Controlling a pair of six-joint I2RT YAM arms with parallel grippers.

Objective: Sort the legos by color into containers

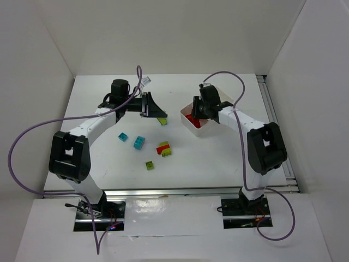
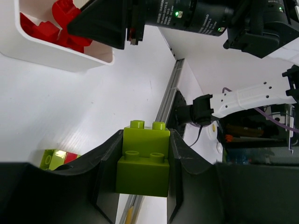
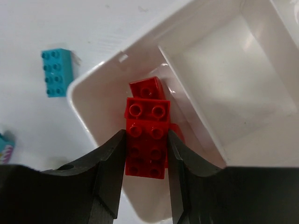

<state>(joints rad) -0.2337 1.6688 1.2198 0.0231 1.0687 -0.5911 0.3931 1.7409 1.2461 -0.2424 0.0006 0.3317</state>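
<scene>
A red brick (image 3: 145,144) sat clamped studs-up between the fingers of the right gripper (image 3: 146,135), over the end compartment of the tray (image 3: 210,79), low in the middle of the right wrist view. More red bricks (image 3: 147,87) lay in that compartment just beyond it; the next compartment showed a bare floor. A cyan brick (image 3: 55,72) lay on the table outside the tray, in the upper left of that view. A green brick (image 2: 145,161) was gripped by its sides in the left gripper (image 2: 145,135), low in the middle of the left wrist view, with the tray's red-filled end at the upper left. Seen from above, the right arm (image 1: 264,144) rose from its base at the lower right, bent at the elbow and reached up-left to the tray. The left arm (image 1: 68,155) bent at the left and stretched up-right toward the centre, its gripper pointing at the tray. On the table (image 1: 218,158) between them lay two cyan bricks (image 1: 139,142), a red-and-green clump (image 1: 163,149) and a loose green brick (image 1: 149,164).
</scene>
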